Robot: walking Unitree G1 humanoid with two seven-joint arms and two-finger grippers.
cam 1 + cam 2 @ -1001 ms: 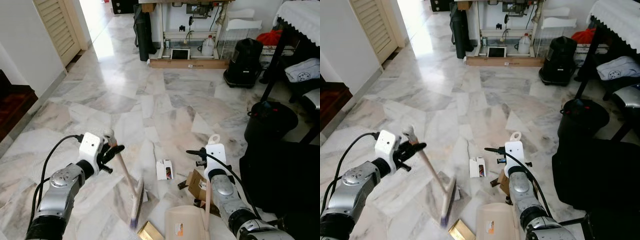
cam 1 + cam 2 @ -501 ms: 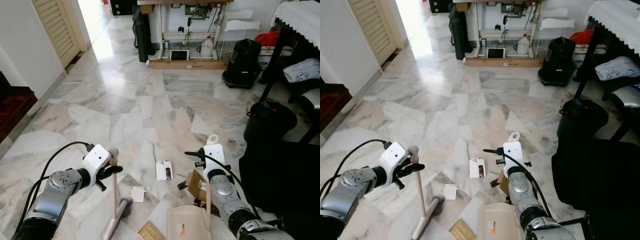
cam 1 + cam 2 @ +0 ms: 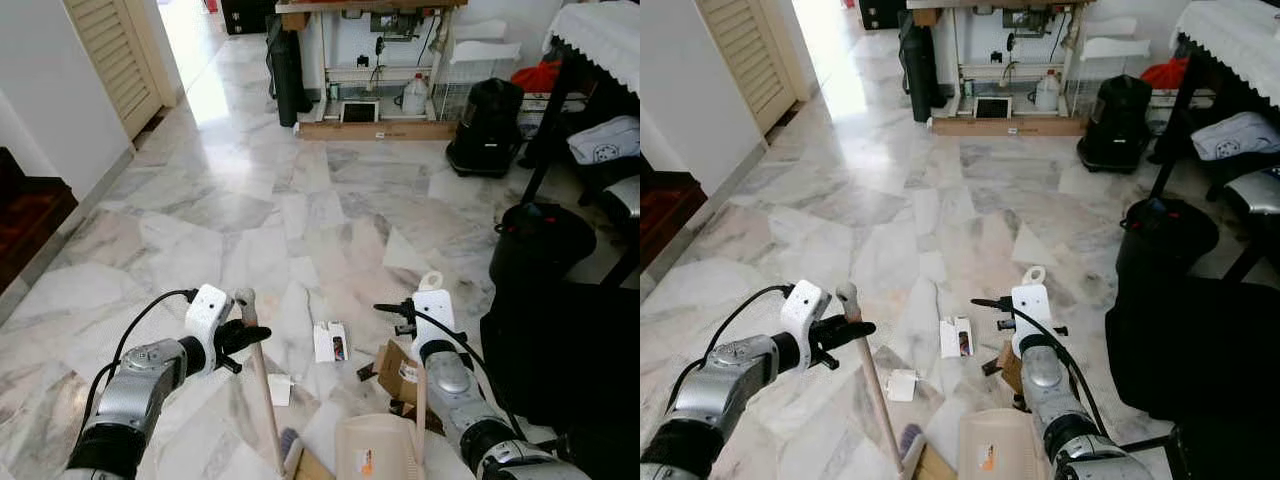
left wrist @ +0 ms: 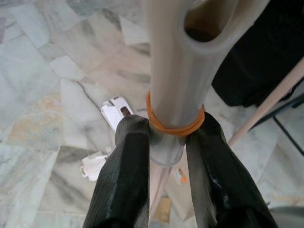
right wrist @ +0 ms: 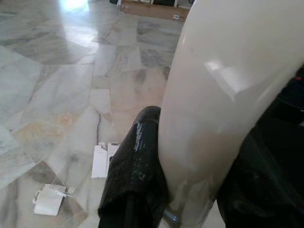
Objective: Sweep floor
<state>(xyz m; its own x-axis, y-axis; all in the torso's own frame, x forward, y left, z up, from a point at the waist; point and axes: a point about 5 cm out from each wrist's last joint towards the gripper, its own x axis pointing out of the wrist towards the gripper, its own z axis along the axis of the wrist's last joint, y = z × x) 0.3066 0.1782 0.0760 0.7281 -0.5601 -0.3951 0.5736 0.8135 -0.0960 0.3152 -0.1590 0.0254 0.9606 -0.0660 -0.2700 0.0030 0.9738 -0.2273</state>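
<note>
While each hand (image 3: 845, 331) (image 3: 420, 372) grips one handle, perhaps five scraps (image 3: 958, 338) lie between.

You're looking at a marble floor (image 3: 300, 190) of grey, white and pinkish slabs. Near you, a small white carton (image 3: 329, 340) lies flat on it, and a brown cardboard piece (image 3: 397, 370) sits just beside it to the right. A smaller white scrap (image 3: 279, 389) lies closer in, to the left of the carton. The beige dustpan (image 3: 370, 448) rests on the floor at the bottom edge, with the broom head (image 3: 291, 455) touching down just left of it. Farther off, a long brown box (image 3: 378, 128) lies along the far furniture, and a black vacuum (image 3: 487, 125) and a black bin (image 3: 538, 250) stand on the right.
</note>
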